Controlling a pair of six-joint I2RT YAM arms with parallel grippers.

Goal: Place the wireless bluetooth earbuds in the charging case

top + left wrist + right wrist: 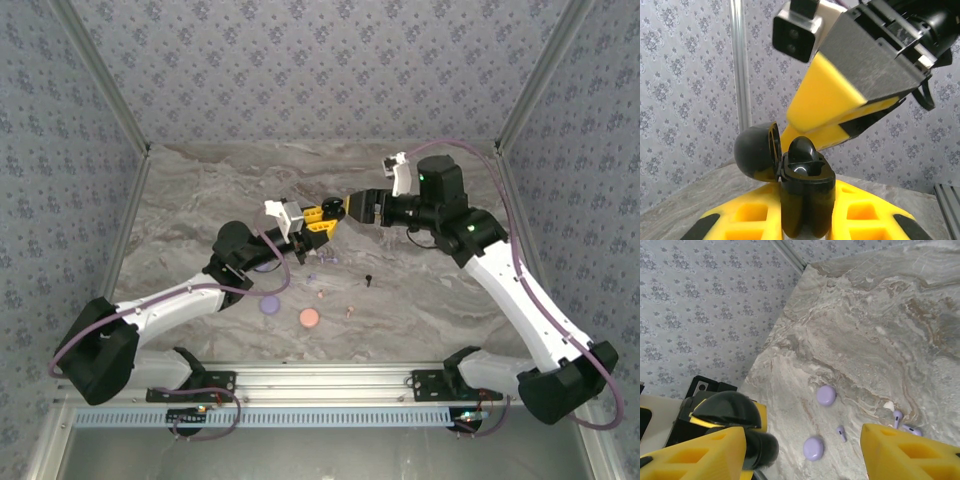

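Observation:
My left gripper (pixel 320 227) (pixel 807 222) is shut on a black charging case (pixel 807 195), held upright above the table with its round lid (pixel 754 152) swung open to the left. A glossy black earbud (pixel 801 149) sticks out of the case's left slot. My right gripper (pixel 352 209) (pixel 802 442) is open just above the case (pixel 735 412), its yellow fingers (pixel 825 95) wide apart with nothing between them. Loose on the table lie a black earbud (pixel 369 280), lavender earbuds (pixel 841 433) (pixel 897 416) and pinkish earbuds (pixel 320 296) (pixel 348 310).
Flat round discs lie on the marble table (pixel 440 290): two lavender ones (pixel 826 395) (pixel 813 448) and a pink one (pixel 309 318). Patterned walls close in the back and both sides. A metal rail (pixel 330 380) runs along the near edge.

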